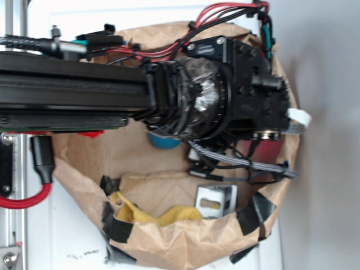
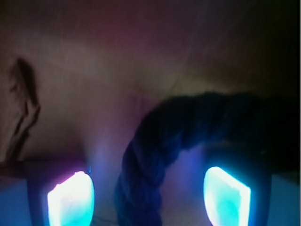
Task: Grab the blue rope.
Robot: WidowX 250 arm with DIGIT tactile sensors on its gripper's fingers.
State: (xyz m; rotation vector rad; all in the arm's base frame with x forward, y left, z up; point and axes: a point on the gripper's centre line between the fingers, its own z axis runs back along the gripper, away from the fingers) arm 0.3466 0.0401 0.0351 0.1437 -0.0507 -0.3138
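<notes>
**Hand open astride the rope**

In the wrist view the hand (image 2: 149, 195) is spread wide, its two glowing fingers (image 2: 70, 200) apart at the bottom of the frame. The rope (image 2: 155, 155), dark and twisted, arches between them and bends off to the right, lying on brown paper (image 2: 94, 70); neither finger touches it. In the exterior view the arm (image 1: 73, 93) reaches into a paper-lined bin (image 1: 169, 242) and hides the rope. A teal ball (image 1: 164, 142), a yellow cloth (image 1: 169, 214) and a metal bracket (image 1: 215, 201) lie in the bin.

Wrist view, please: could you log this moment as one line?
tool open | blue rope between pads, ungrasped | paper bag below
</notes>
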